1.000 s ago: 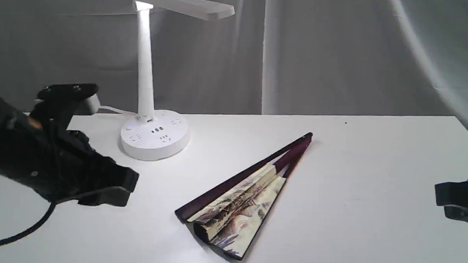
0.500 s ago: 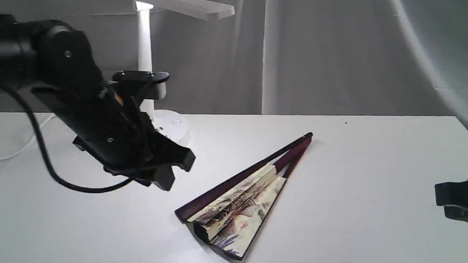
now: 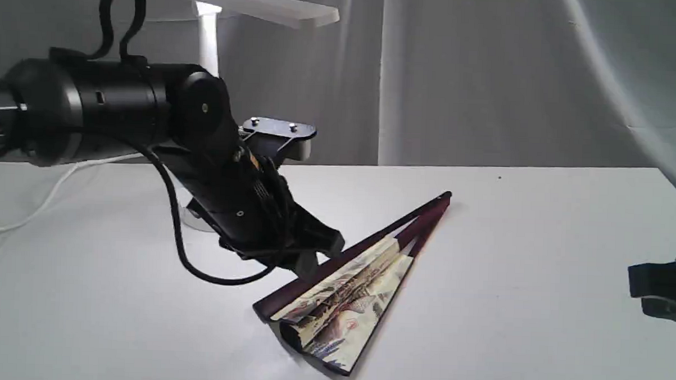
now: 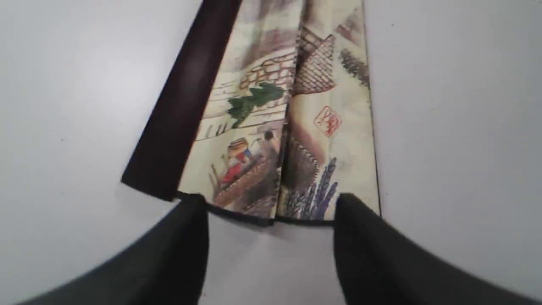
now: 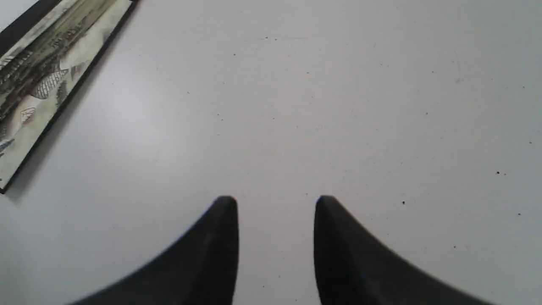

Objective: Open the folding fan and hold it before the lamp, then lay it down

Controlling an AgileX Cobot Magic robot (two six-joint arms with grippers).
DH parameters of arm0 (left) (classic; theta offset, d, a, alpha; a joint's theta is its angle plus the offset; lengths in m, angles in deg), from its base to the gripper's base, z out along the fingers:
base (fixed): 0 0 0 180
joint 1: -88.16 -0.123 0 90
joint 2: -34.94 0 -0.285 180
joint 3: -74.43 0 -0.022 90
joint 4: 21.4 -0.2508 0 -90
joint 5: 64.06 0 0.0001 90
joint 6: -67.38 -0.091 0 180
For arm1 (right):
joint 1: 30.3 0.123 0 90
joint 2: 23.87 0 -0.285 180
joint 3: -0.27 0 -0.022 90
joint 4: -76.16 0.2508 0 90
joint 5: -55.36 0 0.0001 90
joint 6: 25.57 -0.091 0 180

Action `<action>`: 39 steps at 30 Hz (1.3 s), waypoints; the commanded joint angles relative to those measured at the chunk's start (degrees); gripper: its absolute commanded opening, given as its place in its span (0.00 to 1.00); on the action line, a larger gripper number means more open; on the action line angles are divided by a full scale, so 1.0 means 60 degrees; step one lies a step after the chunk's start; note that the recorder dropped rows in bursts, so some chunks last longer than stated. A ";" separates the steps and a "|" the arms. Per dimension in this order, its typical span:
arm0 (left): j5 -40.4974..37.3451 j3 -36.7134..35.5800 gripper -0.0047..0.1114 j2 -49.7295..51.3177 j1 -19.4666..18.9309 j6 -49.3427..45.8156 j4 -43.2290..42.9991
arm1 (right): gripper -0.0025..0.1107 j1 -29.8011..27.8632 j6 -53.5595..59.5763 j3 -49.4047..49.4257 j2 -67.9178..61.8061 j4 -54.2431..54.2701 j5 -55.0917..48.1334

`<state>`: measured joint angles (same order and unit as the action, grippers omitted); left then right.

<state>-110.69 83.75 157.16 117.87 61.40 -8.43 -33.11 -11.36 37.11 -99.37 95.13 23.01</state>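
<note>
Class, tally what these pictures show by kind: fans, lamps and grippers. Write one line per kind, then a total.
folding fan: 1
lamp: 1
grippers: 2 (left gripper, right gripper)
Total: 4

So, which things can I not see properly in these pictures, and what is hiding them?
1. The lamp base: exterior view, mostly behind the left arm.
2. The right gripper: exterior view, cut off by the right frame edge.
3. The folding fan: both wrist views crop it at their frame edges; its pivot end shows only in the exterior view.
4. The left gripper: it is not touching the fan.
</note>
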 commanded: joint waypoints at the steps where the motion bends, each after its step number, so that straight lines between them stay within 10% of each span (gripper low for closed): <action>1: 0.0432 0.0081 0.46 0.0237 0.0082 -0.0308 0.0093 | 0.30 0.0029 0.0047 -0.0049 -0.0014 0.0082 0.0025; 39: 0.2595 0.0271 0.55 0.2304 0.0511 -0.1563 0.0005 | 0.30 0.0029 0.0170 -0.0049 -0.0014 0.0206 0.0202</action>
<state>-95.77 85.17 170.56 120.69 52.40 -7.96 -33.11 -10.77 37.11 -99.37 96.01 23.46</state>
